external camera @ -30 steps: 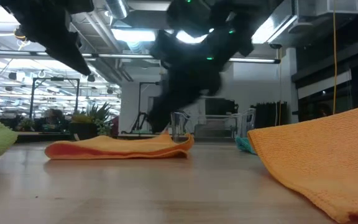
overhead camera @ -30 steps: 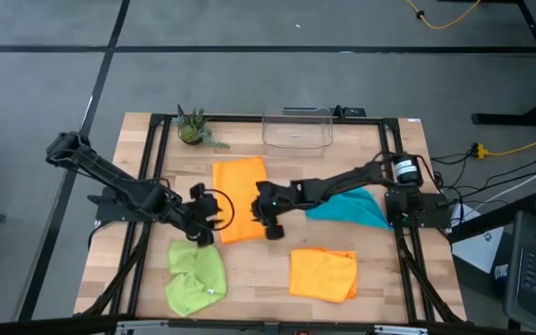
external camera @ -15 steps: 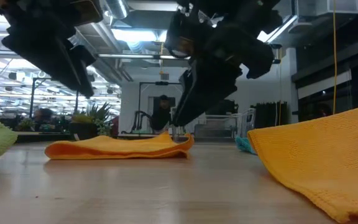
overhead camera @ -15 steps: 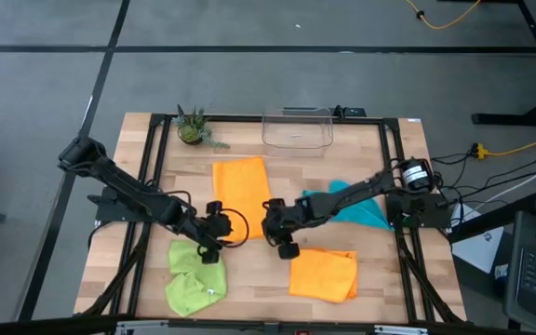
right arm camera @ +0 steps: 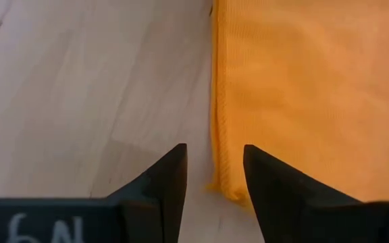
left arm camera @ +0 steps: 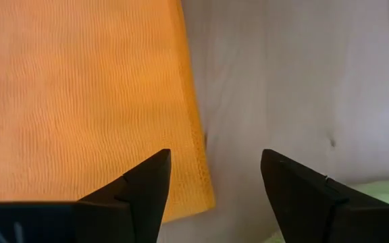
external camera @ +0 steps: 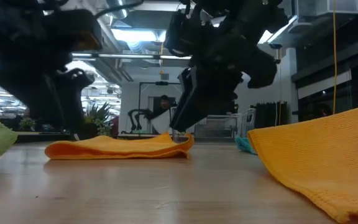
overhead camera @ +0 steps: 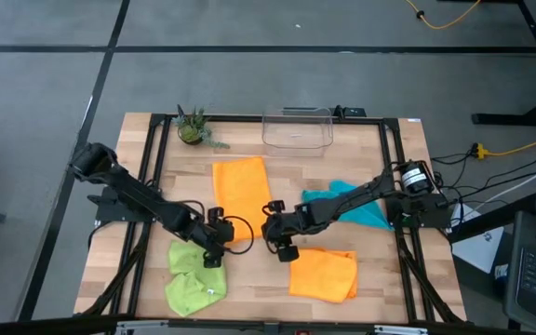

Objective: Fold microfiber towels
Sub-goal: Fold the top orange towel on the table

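Observation:
A flat orange towel (overhead camera: 240, 191) lies in the middle of the table. My left gripper (overhead camera: 216, 244) is open over its near left corner (left arm camera: 204, 199), one finger over the cloth and one over bare wood. My right gripper (overhead camera: 281, 244) is open over its near right corner (right arm camera: 225, 189), its fingers on either side of the cloth's edge. A second orange towel (overhead camera: 323, 273) lies near right, a crumpled lime green towel (overhead camera: 196, 277) near left, and a teal towel (overhead camera: 352, 205) at the right under my right arm.
A clear plastic bin (overhead camera: 298, 128) stands at the far edge, with a small potted plant (overhead camera: 192, 127) at the far left. Bare wood shows between the middle orange towel and the two near towels. The green towel (left arm camera: 377, 192) lies close to my left gripper.
Both grippers have moved toward the table's near edge along the middle orange towel, the left one also going down, to its two near corners. The towels lie as before.

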Action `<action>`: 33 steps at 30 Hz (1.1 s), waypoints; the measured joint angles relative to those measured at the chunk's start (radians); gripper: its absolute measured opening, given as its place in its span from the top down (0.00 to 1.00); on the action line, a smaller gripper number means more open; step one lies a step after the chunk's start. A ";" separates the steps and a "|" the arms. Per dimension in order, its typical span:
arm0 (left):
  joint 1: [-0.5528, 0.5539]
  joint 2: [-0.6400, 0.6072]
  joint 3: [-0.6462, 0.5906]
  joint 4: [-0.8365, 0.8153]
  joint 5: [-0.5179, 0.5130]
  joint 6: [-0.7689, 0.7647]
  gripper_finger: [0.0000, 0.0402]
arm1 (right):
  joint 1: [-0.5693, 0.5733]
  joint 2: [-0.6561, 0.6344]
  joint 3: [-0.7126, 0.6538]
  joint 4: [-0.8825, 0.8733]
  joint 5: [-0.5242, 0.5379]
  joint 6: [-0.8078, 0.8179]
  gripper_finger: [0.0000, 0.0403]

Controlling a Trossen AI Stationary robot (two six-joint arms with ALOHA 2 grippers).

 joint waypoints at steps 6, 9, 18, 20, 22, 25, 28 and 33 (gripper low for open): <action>0.000 0.058 0.000 0.010 0.003 0.000 0.43 | 0.000 0.036 0.000 0.005 0.000 0.009 0.63; 0.000 0.075 0.000 0.012 0.003 0.000 0.43 | -0.003 0.061 0.000 0.007 0.000 0.008 0.63; -0.013 0.145 0.005 0.012 -0.012 0.000 0.44 | -0.017 0.089 0.004 -0.011 -0.005 0.050 0.63; -0.016 0.157 0.007 0.008 -0.023 0.001 0.44 | -0.018 0.089 0.004 -0.019 -0.005 0.056 0.63; -0.018 0.159 0.007 0.005 -0.041 -0.001 0.45 | -0.018 0.089 0.004 -0.024 -0.005 0.056 0.63; -0.023 0.162 0.006 0.007 -0.065 0.003 0.47 | -0.018 0.090 0.005 -0.028 -0.005 0.060 0.64; -0.025 0.164 0.006 0.007 -0.071 0.021 0.52 | -0.018 0.090 0.005 -0.040 -0.005 0.061 0.70; -0.040 0.166 0.006 0.006 -0.081 0.020 0.65 | -0.017 0.090 0.003 -0.049 -0.005 0.061 0.84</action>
